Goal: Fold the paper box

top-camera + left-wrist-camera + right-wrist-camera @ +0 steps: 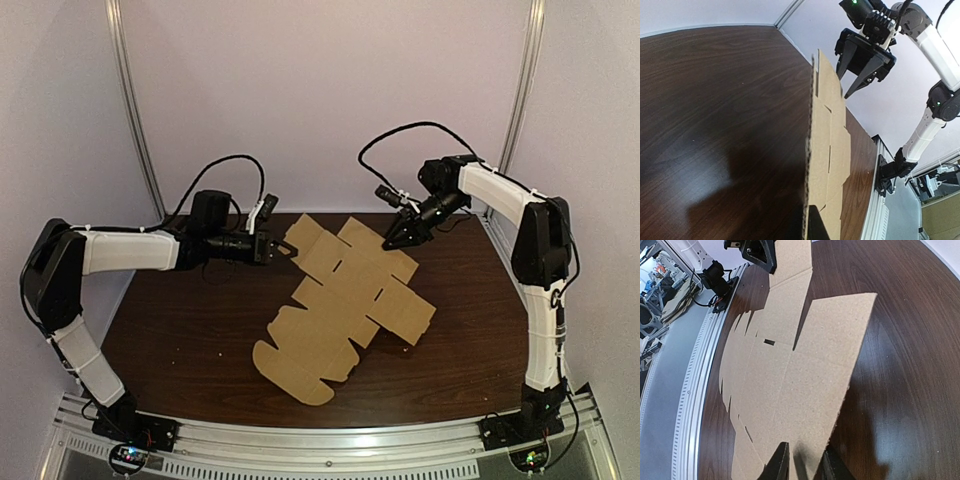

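From above, the flat paper box (340,310) lies mid-table (180,340). My left gripper (278,248) meets its far-left flap and my right gripper (392,241) its far-right flap.

On my left wrist camera the cardboard runs edge-on, raised, pinched against my finger (816,227). The right jaws opposite stand apart.

On my right wrist camera my fingers (779,465) straddle a flap corner, with a gap between them.

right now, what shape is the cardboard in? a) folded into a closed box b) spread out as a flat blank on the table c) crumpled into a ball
b: the cardboard blank lies spread out on the table, flaps splayed, no walls formed.
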Controlling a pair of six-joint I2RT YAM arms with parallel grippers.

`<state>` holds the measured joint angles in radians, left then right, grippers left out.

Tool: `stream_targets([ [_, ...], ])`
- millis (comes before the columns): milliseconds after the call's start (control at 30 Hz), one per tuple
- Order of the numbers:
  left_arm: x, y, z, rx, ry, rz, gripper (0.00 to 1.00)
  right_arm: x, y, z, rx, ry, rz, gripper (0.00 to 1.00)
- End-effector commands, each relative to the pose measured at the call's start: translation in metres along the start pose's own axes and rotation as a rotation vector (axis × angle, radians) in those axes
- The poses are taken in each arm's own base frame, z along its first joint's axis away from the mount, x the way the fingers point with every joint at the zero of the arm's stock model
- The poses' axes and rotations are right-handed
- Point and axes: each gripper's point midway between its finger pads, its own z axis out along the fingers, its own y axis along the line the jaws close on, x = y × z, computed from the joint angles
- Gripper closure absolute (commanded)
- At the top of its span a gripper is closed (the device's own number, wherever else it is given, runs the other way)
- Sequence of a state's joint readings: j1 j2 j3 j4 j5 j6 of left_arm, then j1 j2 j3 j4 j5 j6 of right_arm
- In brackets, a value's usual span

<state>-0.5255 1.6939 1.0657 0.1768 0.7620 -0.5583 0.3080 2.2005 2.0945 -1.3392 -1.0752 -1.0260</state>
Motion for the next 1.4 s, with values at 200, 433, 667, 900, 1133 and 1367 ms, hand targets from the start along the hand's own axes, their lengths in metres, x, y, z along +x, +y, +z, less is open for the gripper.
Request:
stream_targets([
  [200,-0.02,0.023,-0.013,-0.182,-0.15,0.103,1.0,0.025,0.083,0.008,-0.242,0.133,0.481,0.73],
  [433,-0.022,0.009,-0.013,-0.113,-0.163,0.118,1.0,0.021,0.062,0.018,-0.192,0.129,0.596,0.85],
  [667,-0.026,0.009,-0.021,-0.145,-0.195,0.118,1.0,0.024,0.051,0.023,-0.158,0.163,0.631,0.99],
  [900,-0.061,-0.036,-0.062,-0.217,-0.271,0.183,0.51,0.028,0.052,0.024,0.121,0.343,0.423,1.0],
  [1133,-0.081,-0.059,-0.076,-0.291,-0.186,0.239,0.41,-0.006,0.091,0.036,0.099,0.348,0.28,1.0],
  [1367,-0.067,-0.073,-0.048,-0.142,0.055,0.28,0.44,-0.044,0.135,0.03,0.003,0.264,0.194,1.0],
])
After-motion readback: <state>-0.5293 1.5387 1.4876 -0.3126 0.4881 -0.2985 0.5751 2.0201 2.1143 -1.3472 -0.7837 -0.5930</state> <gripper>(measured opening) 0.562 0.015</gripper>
